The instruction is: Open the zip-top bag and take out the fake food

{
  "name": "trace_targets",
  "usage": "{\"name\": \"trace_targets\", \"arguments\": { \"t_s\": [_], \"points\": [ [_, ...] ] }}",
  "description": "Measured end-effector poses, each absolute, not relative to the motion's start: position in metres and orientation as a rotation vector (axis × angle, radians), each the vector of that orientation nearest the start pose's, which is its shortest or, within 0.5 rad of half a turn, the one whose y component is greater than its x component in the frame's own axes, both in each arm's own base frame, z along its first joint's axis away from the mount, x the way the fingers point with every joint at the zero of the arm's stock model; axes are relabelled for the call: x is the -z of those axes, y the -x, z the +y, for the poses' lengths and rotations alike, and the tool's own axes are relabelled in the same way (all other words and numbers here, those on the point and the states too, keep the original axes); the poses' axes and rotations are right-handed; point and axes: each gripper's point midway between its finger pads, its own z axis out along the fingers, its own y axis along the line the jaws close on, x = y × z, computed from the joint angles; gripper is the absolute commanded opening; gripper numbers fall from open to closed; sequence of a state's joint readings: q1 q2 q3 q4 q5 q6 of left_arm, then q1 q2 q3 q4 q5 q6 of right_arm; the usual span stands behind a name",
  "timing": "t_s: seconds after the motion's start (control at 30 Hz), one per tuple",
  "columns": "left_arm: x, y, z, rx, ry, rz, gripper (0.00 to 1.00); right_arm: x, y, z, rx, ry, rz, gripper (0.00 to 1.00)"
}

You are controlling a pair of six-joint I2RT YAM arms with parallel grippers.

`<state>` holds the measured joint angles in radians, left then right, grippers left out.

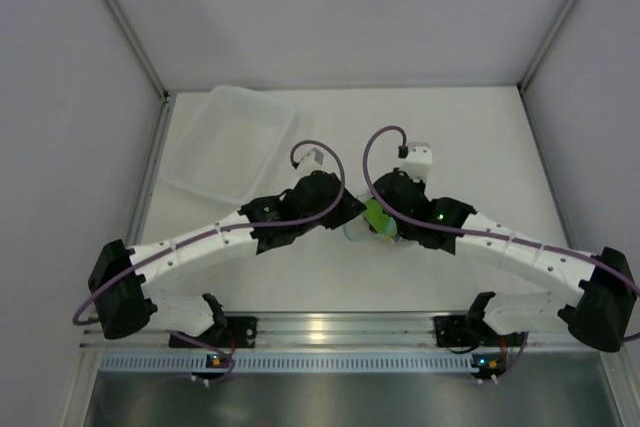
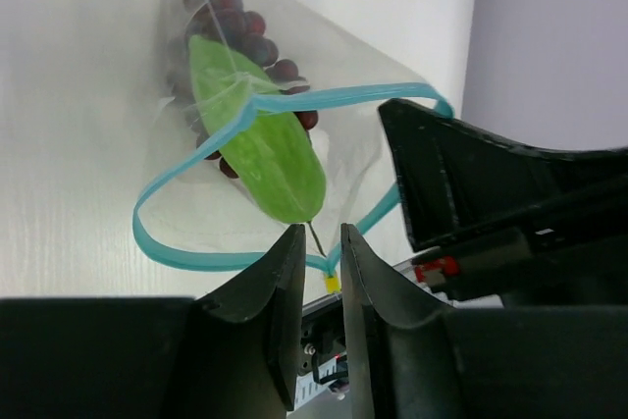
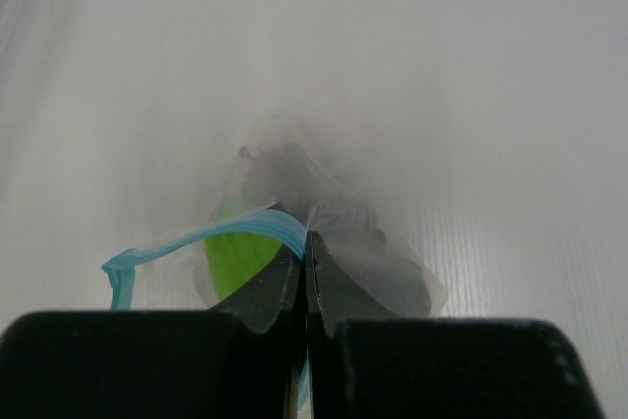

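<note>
Left fingers (image 2: 298,242): nearly closed, about to pinch the near lip of the blue zip strip (image 2: 196,257). Right fingers (image 3: 304,247): fully closed on the opposite lip. The zip-top bag (image 2: 343,76) spans between both sets of fingers, its mouth spread into a loop, over the middle of the table (image 1: 480,147). The fake food is inside: the green piece (image 2: 265,149) at 4 o'clock from the left fingers, the grape bunch (image 2: 250,31) beyond it. A translucent tub (image 1: 228,142) lies at 10 o'clock from the bag.

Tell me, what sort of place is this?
Probably a robot test booth: plain walls box in a white table, a left arm and right arm are bolted to a metal rail at its near edge, and the props are a clear tub and a zip-top bag of toy food.
</note>
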<state>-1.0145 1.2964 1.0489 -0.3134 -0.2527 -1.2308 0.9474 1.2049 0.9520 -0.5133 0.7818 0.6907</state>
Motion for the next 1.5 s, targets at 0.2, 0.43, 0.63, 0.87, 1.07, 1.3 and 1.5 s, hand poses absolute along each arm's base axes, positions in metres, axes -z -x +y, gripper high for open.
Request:
{"name": "trace_targets", "arguments": {
  "t_s": [0.2,0.43,0.63,0.87,1.07,1.3,1.5],
  "points": [
    [-0.187,-0.22,-0.359,1.006,0.432,2.347,0.31,-0.184,-0.267,0.19,-0.081,-0.129,2.065,0.0],
    [-0.153,-0.221,-0.375,0.987,0.449,2.426,0.44,-0.176,-0.261,0.182,-0.101,-0.148,2.054,0.0],
    [-0.135,-0.221,-0.383,0.979,0.457,2.462,0.49,-0.177,-0.256,0.175,-0.151,-0.172,2.044,0.0],
    [-0.126,-0.225,-0.392,0.996,0.47,2.463,0.5,-0.171,-0.25,0.173,-0.211,-0.172,2.051,0.0],
    [-0.132,-0.229,-0.403,1.06,0.489,2.428,0.56,-0.168,-0.246,0.173,-0.258,-0.183,2.046,0.0],
    [-0.119,-0.227,-0.411,1.058,0.493,2.445,0.59,-0.172,-0.242,0.171,-0.293,-0.19,2.031,0.0],
    [-0.098,-0.226,-0.416,1.017,0.488,2.485,0.66,-0.177,-0.241,0.17,-0.316,-0.197,2.02,0.0]
  ]
}}
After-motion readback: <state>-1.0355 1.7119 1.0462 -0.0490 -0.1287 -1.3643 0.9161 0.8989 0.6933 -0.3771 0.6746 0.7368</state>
